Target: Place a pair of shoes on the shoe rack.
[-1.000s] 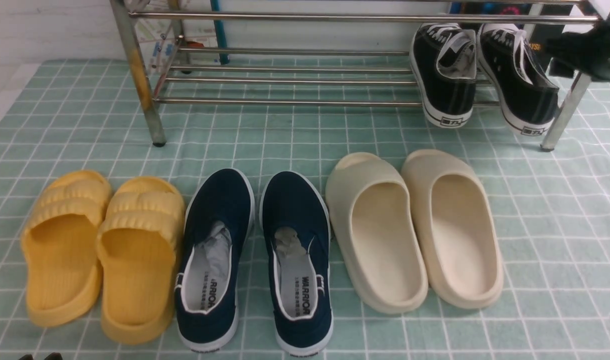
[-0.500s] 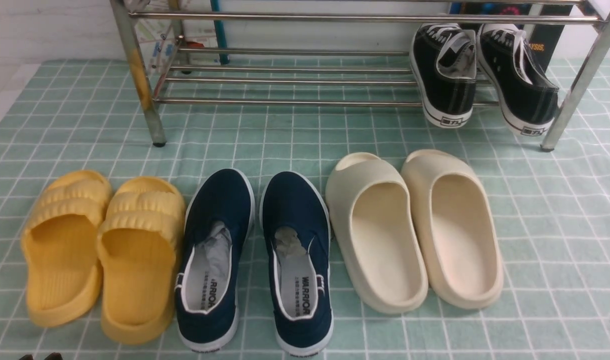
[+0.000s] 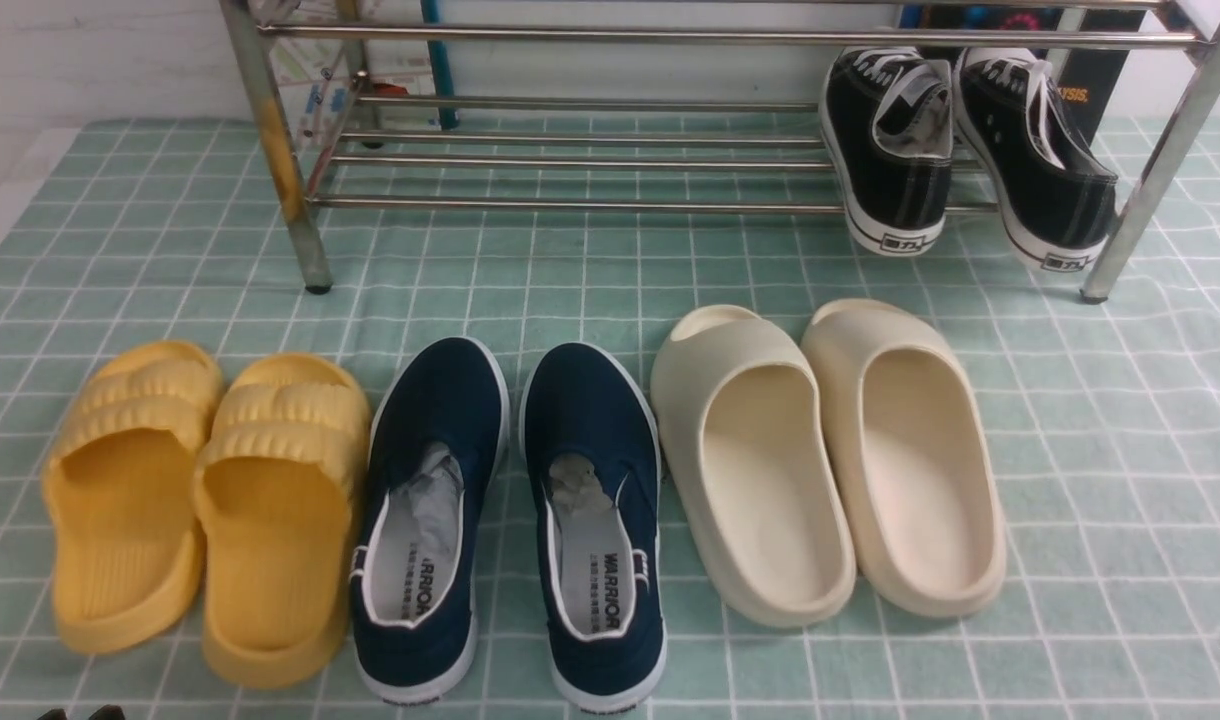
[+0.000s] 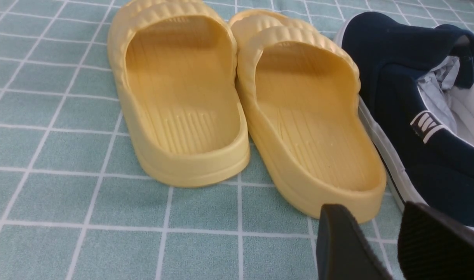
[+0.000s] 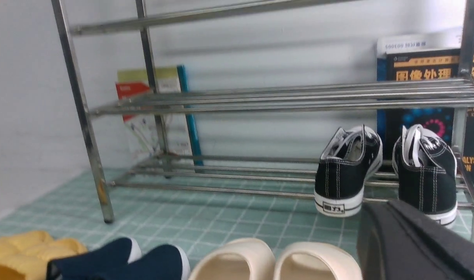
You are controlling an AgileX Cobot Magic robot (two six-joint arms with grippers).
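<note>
The two black sneakers stand side by side, heels toward me, at the right end of the steel shoe rack's (image 3: 570,205) bottom shelf: one (image 3: 895,150) on the left, one (image 3: 1040,160) beside the right leg. In the right wrist view both sneakers (image 5: 347,171) (image 5: 427,175) rest on the rack (image 5: 260,97), heels overhanging the front bar. My right gripper (image 5: 380,210) is back from them, its fingers together and empty. My left gripper (image 4: 380,229) is open and empty, low over the cloth by the yellow slipper's heel; its tips (image 3: 80,713) peek in at the front view's bottom edge.
On the green checked cloth (image 3: 1120,450) in front of the rack lie yellow slippers (image 3: 200,500), navy slip-ons (image 3: 510,520) and cream slides (image 3: 830,460). Books (image 5: 419,70) lean on the wall behind the rack. The rack's left front leg (image 3: 280,160) is rust-stained.
My right gripper, seen at the front view's upper right edge a second ago, has pulled back out of that view. The sneakers and left arm have not moved.
</note>
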